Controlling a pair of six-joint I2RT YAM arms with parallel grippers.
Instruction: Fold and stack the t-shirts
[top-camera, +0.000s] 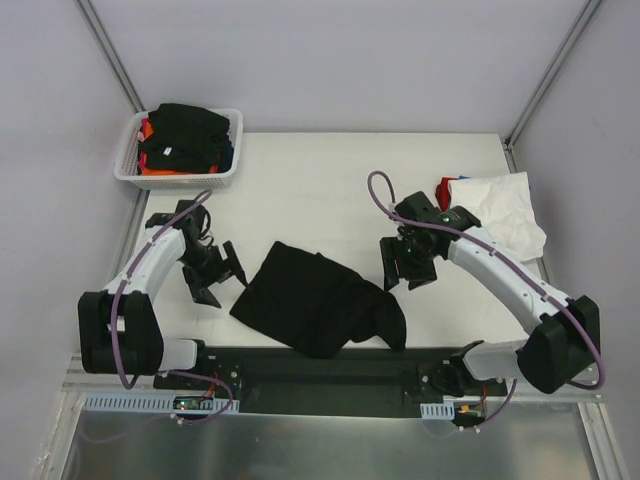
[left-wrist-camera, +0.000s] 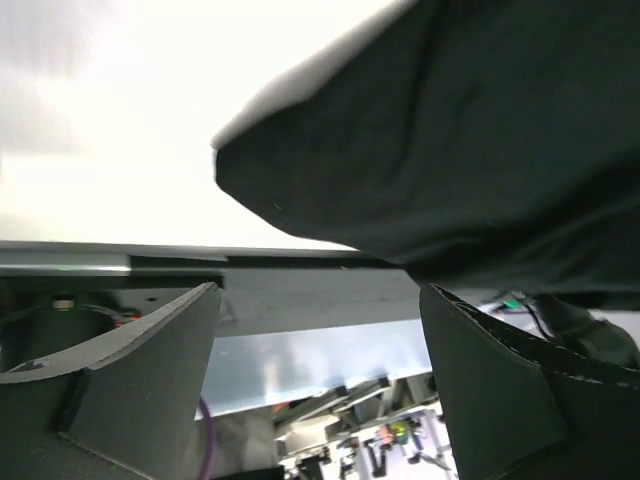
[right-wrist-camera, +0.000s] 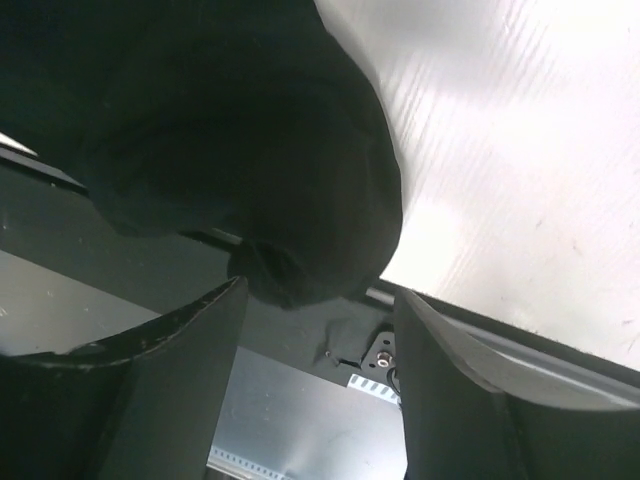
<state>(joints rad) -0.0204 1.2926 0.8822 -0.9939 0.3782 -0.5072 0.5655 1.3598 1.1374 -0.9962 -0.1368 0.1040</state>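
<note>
- Left gripper (left-wrist-camera: 318, 300) and right gripper (right-wrist-camera: 320, 292), closest to the lenses: jaws parted, nothing between them, one either side of the cloth, apart from it.
- Black t-shirt (top-camera: 310, 298): crumpled heap at the table's near edge, between both arms, one lobe reaching the front rail.
- Probably light, limp, not slippery; best pinched at hem or shoulder corners, then spread flat.
- White mesh basket (top-camera: 128, 172), far left, holding more shirts.
- White t-shirt (top-camera: 505, 212), far right, beside a red one (top-camera: 445, 190).

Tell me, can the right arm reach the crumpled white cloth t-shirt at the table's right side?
Probably yes: the crumpled white t-shirt lies uncovered close beside the right arm, whose gripper is open.
</note>
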